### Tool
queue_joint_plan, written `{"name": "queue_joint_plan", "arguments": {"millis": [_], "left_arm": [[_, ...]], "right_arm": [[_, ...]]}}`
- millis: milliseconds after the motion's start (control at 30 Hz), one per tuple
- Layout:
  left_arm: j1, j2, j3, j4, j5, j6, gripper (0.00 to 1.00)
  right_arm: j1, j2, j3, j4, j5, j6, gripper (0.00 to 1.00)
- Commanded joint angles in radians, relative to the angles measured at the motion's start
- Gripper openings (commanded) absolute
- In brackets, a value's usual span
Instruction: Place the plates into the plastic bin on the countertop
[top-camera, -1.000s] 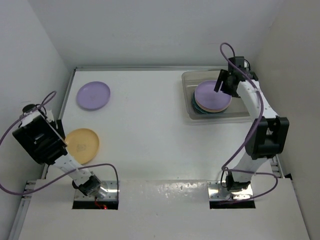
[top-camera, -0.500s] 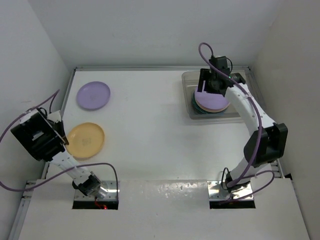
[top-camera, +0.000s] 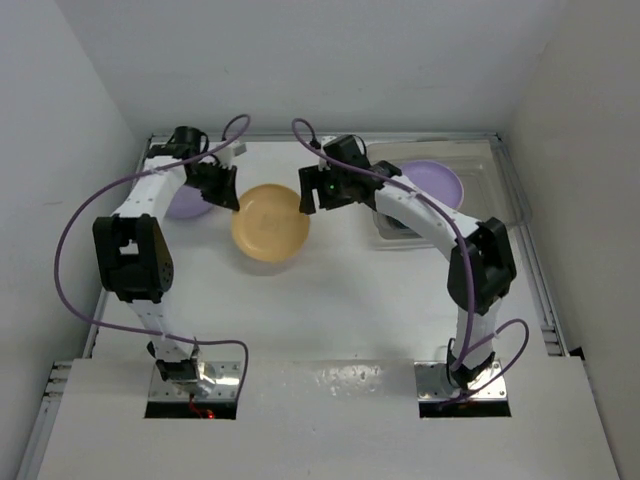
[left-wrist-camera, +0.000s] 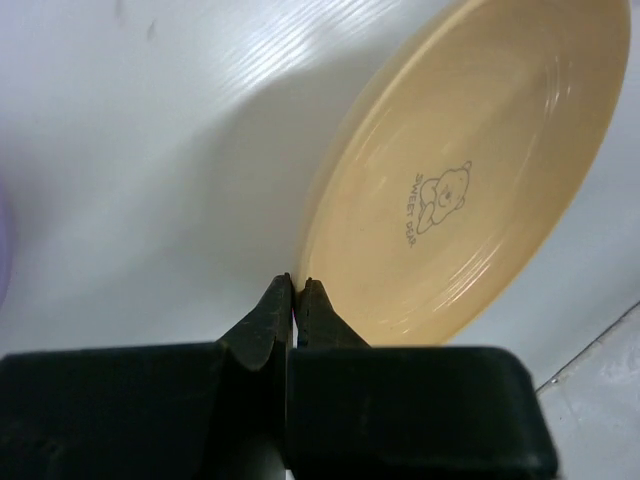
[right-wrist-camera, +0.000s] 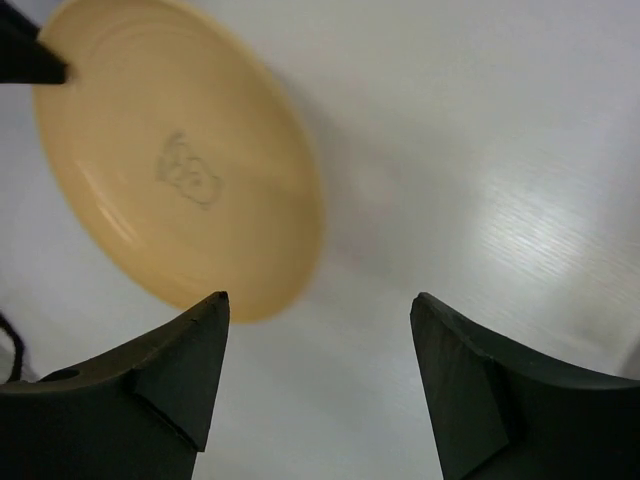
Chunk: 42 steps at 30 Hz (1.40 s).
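My left gripper (top-camera: 232, 198) (left-wrist-camera: 295, 286) is shut on the rim of a yellow-orange plate (top-camera: 270, 223) (left-wrist-camera: 470, 170) with a bear print. It holds the plate tilted over the countertop (top-camera: 330, 300), left of the middle. From the right, my right gripper (top-camera: 306, 196) (right-wrist-camera: 320, 298) stands open beside the plate's (right-wrist-camera: 180, 160) far edge, nothing between its fingers. The plastic bin (top-camera: 480, 157) at the back right holds stacked plates with a lavender plate (top-camera: 436, 181) on top. Another lavender plate (top-camera: 190, 206) lies at the back left, partly hidden by my left arm.
White walls close in the countertop at the back and on both sides. Purple cables loop above both arms. Two metal mount plates (top-camera: 228, 378) sit at the front edge.
My left gripper shut on the yellow-orange plate at the front left and carried it toward the back middle. My right arm swung left from over the bin to the plate.
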<state>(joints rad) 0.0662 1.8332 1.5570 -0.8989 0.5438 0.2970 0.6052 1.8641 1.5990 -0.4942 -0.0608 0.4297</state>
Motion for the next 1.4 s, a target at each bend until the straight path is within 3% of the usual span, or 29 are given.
{"name": "queue_joint_plan", "arguments": {"millis": [0, 67, 200, 400, 467, 500, 533, 567, 800, 867, 1000, 1133, 1167, 1300, 1367], "left_arm": [[-0.077, 0.003, 0.084, -0.018, 0.054, -0.045, 0.00], [-0.109, 0.003, 0.103, -0.027, 0.054, -0.045, 0.00], [-0.167, -0.008, 0.115, -0.037, 0.054, -0.027, 0.00], [-0.195, -0.029, 0.104, -0.046, 0.041, -0.004, 0.00], [-0.195, -0.029, 0.094, -0.046, 0.012, -0.004, 0.00], [-0.195, -0.038, 0.094, -0.046, -0.001, -0.004, 0.00], [-0.195, -0.038, 0.084, -0.046, -0.014, -0.004, 0.00], [-0.195, -0.038, 0.084, -0.046, -0.015, -0.004, 0.00], [-0.206, -0.048, 0.065, -0.046, -0.005, -0.004, 0.00], [-0.206, -0.048, 0.064, -0.046, 0.005, -0.004, 0.00], [-0.206, -0.048, 0.064, -0.046, 0.027, -0.004, 0.00], [-0.206, -0.048, 0.064, -0.046, 0.027, -0.004, 0.00], [-0.206, -0.048, 0.064, -0.046, 0.027, -0.004, 0.00], [-0.195, -0.048, 0.064, -0.046, 0.027, -0.004, 0.00], [-0.171, -0.048, 0.064, -0.046, 0.016, -0.004, 0.19]], "right_arm": [[0.008, 0.052, 0.065, 0.075, -0.086, 0.052, 0.73], [0.007, 0.081, 0.067, 0.069, -0.079, 0.076, 0.73], [0.005, 0.151, 0.084, 0.017, -0.027, 0.089, 0.58], [0.005, 0.133, 0.015, 0.031, 0.121, 0.130, 0.19], [0.007, 0.121, 0.010, 0.033, 0.151, 0.124, 0.19], [0.007, 0.125, 0.015, 0.020, 0.159, 0.123, 0.23], [0.005, 0.133, 0.050, -0.004, 0.199, 0.115, 0.42], [0.004, 0.141, 0.062, -0.033, 0.210, 0.106, 0.46], [0.005, 0.162, 0.061, -0.021, 0.236, 0.083, 0.47], [0.004, 0.158, 0.036, 0.019, 0.217, 0.090, 0.39], [0.005, 0.159, 0.018, 0.069, 0.142, 0.101, 0.39], [0.005, 0.152, -0.013, 0.103, 0.111, 0.121, 0.11], [0.004, 0.150, -0.022, 0.106, 0.111, 0.132, 0.00], [-0.021, 0.118, -0.063, 0.137, 0.076, 0.155, 0.00], [-0.041, 0.083, -0.086, 0.155, 0.066, 0.164, 0.00]]}}
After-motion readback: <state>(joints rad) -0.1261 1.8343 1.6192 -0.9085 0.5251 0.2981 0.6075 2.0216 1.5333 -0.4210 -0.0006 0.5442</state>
